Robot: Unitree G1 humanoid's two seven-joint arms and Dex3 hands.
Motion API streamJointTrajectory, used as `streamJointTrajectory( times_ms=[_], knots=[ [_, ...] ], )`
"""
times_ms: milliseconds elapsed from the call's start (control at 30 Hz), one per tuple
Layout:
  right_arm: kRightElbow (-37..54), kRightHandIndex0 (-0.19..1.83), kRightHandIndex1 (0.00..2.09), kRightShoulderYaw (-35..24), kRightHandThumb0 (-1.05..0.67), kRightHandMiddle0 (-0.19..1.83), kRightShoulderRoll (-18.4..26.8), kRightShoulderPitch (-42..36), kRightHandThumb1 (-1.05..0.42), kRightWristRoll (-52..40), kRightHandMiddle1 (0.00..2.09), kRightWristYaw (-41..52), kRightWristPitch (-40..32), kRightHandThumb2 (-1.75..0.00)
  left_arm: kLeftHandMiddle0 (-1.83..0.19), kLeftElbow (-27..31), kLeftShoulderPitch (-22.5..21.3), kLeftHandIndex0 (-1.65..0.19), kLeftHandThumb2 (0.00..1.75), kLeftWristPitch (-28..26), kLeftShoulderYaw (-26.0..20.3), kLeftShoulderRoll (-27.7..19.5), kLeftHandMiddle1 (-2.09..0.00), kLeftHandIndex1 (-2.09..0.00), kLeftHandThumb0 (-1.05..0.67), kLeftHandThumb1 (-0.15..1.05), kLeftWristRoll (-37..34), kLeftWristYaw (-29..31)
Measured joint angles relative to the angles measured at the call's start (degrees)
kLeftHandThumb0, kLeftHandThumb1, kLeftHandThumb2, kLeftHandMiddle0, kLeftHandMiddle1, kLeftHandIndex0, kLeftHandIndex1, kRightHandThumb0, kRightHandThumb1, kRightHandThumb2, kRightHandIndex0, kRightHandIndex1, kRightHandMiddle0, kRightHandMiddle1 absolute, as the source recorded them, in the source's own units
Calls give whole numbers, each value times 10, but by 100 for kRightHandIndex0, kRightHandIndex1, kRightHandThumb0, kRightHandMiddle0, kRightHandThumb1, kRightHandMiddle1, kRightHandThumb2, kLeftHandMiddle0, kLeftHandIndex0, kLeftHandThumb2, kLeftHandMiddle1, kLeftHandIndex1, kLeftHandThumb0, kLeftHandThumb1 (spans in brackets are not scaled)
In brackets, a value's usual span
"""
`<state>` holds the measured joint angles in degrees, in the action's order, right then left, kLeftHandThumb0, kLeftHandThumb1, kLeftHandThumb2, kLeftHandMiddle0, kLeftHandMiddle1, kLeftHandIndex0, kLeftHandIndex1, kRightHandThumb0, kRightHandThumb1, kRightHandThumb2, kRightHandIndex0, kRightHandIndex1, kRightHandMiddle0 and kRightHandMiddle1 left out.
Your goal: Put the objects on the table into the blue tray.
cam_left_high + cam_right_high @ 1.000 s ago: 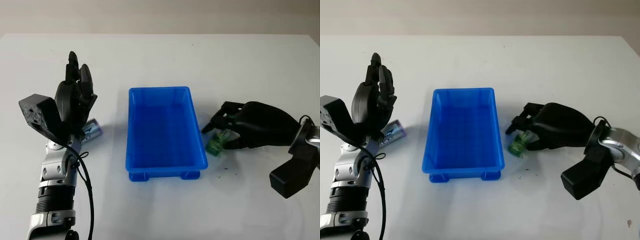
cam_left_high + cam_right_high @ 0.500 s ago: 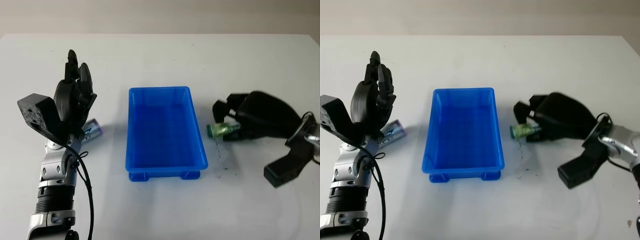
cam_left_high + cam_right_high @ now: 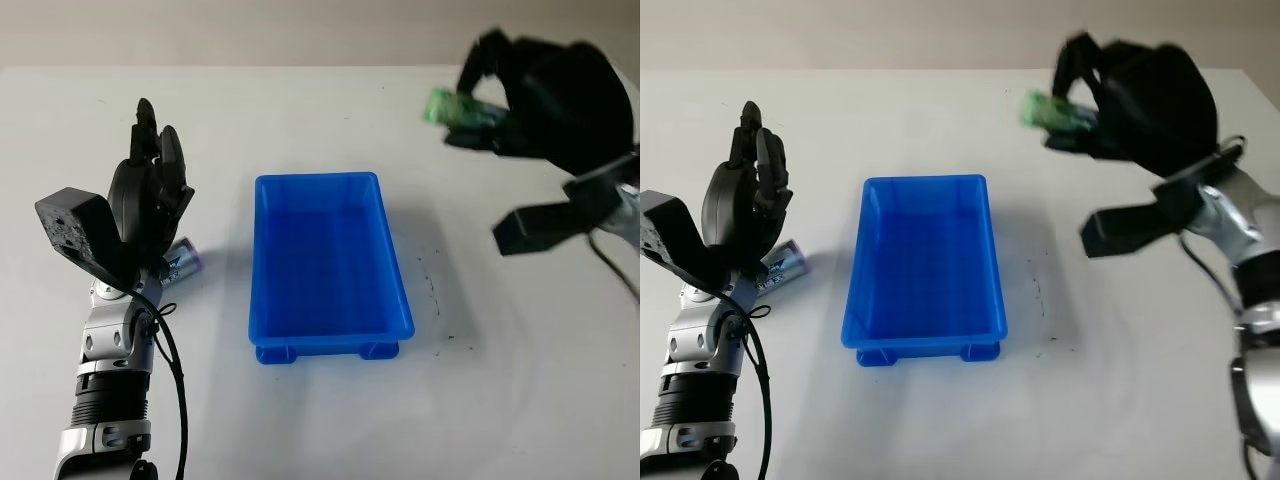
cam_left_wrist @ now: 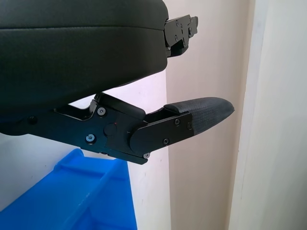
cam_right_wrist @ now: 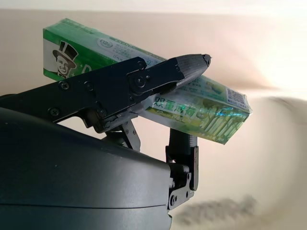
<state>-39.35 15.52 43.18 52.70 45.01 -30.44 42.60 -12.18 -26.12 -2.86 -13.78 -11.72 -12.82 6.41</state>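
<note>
Green toothpaste box (image 5: 144,98) pinched lengthwise, apparently, between right hand (image 3: 1135,95) fingers (image 5: 158,76).

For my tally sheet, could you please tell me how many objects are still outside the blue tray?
2: a green toothpaste box gripped by the right robot hand in the air, and a small packet on the table beside the left robot hand.

Black three-fingered left hand (image 3: 150,200), silver ribbed forearm (image 3: 110,390), black cable (image 3: 178,390).
</note>
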Motion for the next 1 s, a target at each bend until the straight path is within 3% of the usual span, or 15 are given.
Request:
streamJointTrajectory(
  times_ms=[333,400,433,467,500,533,567,600,667,767,1000],
  knots=[
    [116,103,209,24,-56,79,-80,-46,-105,-88,209,178,76,-22,19,2,4,19,67,1,-1,7,0,0,-67,105,-1,-7],
    [122,74,209,25,-63,58,-80,-49,-105,-114,209,232,81,-22,19,2,4,19,67,1,-2,9,0,0,-68,105,-1,-9],
    [134,38,207,27,-67,26,-78,-51,-105,-126,203,280,65,-24,19,3,4,19,67,1,-2,10,0,0,-68,105,-1,-10],
    [150,10,192,32,-71,2,-72,-53,-105,-136,188,330,45,-26,19,3,5,19,67,1,-1,10,0,0,-68,105,-1,-11],
    [167,-3,159,35,-74,-8,-66,-56,-105,-148,156,383,20,-27,19,4,6,19,67,2,-1,11,0,0,-68,105,-1,-11],
    [184,-11,96,37,-78,-13,-58,-57,-105,-160,100,438,-9,-26,19,4,6,19,67,2,-1,11,0,0,-67,105,-1,-11],
    [204,-15,51,39,-81,-16,-47,-59,-105,-174,59,496,-43,-25,19,4,6,19,67,2,-1,11,0,0,-67,105,-1,-12],
    [228,-17,21,39,-85,-18,-36,-60,-105,-184,25,554,-77,-25,19,4,6,19,66,3,-1,11,0,0,-67,105,-1,-12],
    [265,-19,4,37,-89,-19,-13,-63,-105,-188,5,626,-126,-28,19,4,6,19,65,6,-2,11,0,0,-67,105,-1,-13],
    [291,-19,1,24,-90,-19,-6,-75,-105,-186,1,642,-142,-35,19,4,6,19,66,7,-1,11,0,0,-68,105,-1,-14],
    [297,-19,0,-58,-86,-19,-30,-105,-105,-176,0,483,-142,-53,19,2,6,19,66,9,0,11,0,0,-68,105,0,-13]
  ],
)
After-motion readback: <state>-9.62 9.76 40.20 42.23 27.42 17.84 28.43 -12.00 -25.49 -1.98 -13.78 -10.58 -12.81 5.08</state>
